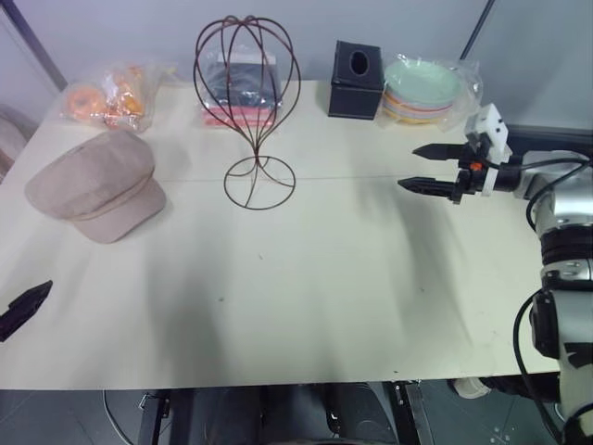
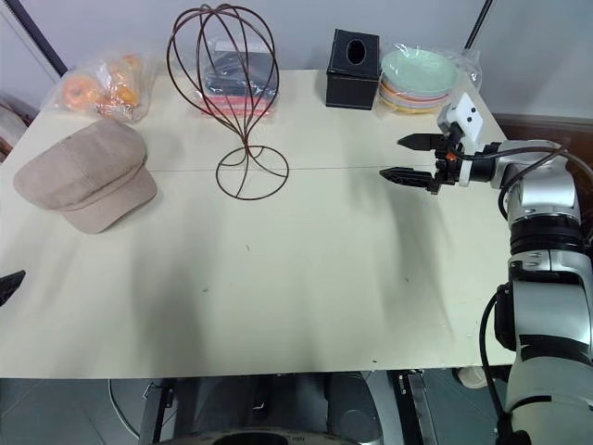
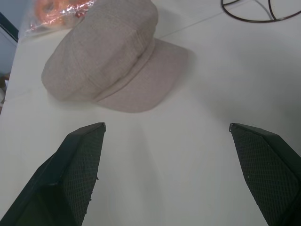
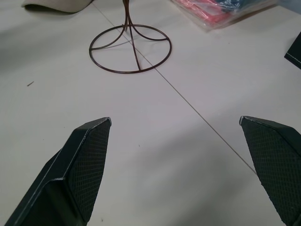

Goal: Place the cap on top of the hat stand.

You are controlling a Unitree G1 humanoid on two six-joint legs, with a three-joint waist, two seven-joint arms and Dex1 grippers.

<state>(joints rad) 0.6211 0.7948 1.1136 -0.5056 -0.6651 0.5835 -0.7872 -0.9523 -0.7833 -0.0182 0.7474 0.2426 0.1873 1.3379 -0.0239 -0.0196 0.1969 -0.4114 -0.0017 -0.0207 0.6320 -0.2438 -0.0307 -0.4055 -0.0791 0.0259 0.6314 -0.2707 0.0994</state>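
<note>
While both sets of jaws stand wide apart and empty, the pale counter [image 1: 306, 278] carries every item of the scene. Largest of these, the hat stand [image 1: 248, 102] rises upright near the far middle of the counter, its egg-shaped wire cage bare and its round loop base flat on the surface. On the robot's left, well apart from the stand, the cap [image 1: 97, 185] lies crown up on the counter with its short brim toward the near edge. Along the far edge sit a stack of coloured plates in clear wrap [image 1: 424, 88], a clear bag of orange pieces [image 1: 109, 95], a wrapped pink-and-dark packet [image 1: 243, 93] behind the stand, and a black tissue box [image 1: 357, 79]. Over the right side of the counter the right gripper [image 1: 428, 169] hovers, fingers pointing toward the stand. At the near left edge the left gripper [image 3: 167, 127] faces the cap, one fingertip [image 1: 28, 304] showing.
</note>
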